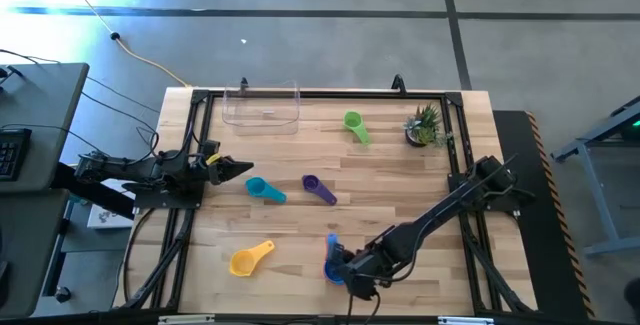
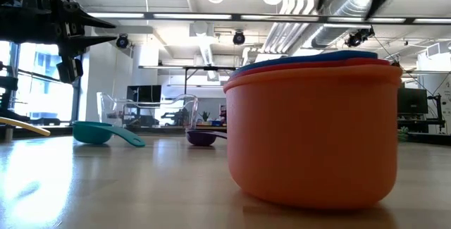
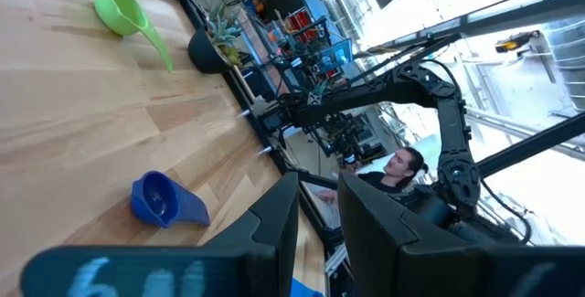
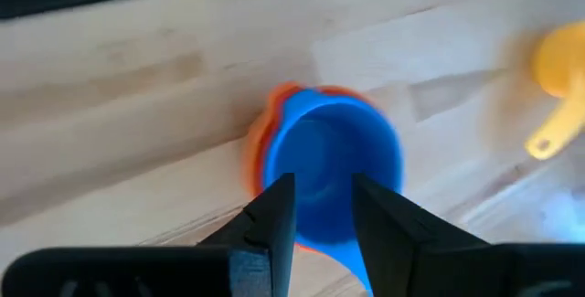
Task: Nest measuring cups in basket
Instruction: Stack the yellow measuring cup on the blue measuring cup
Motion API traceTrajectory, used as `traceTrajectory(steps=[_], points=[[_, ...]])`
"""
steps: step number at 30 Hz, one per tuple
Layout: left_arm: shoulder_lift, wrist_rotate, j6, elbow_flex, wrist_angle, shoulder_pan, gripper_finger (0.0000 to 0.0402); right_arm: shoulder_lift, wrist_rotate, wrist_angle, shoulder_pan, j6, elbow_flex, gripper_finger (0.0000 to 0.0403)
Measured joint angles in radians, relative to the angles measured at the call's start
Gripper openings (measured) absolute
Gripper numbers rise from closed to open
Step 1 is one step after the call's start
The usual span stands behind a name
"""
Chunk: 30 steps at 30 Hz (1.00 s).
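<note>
Right gripper (image 4: 315,210) over the blue, red and orange cup stack (image 2: 313,130) at the near table edge

Its fingers stand slightly apart above the blue cup; open fully before lifting so nothing topples. The clear basket (image 1: 262,105) sits far-left; left gripper (image 1: 235,170) waits, fingers barely parted

Left arm at the table's left edge, held low and level, left gripper (image 1: 238,170) pointing inward, fingers slightly parted, holding nothing, right arm stretched diagonally toward the near edge, right gripper (image 4: 322,207) angled downward, fingers parted
</note>
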Motion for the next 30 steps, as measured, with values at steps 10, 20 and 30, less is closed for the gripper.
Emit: traceTrajectory(steps=[10,20,30], points=[[0.000,0.000,0.000,0.000,0.000,0.000,0.0071,0.000,0.235,-0.010,-0.038,0.420,0.084,0.0099],[0.000,0.000,0.000,0.000,0.000,0.000,0.0071,0.000,0.392,-0.010,-0.094,0.663,0.150,0.0099],[0.000,0.000,0.008,0.000,0.000,0.000,0.0071,0.000,0.423,-0.007,-0.193,1.127,0.235,0.0099]])
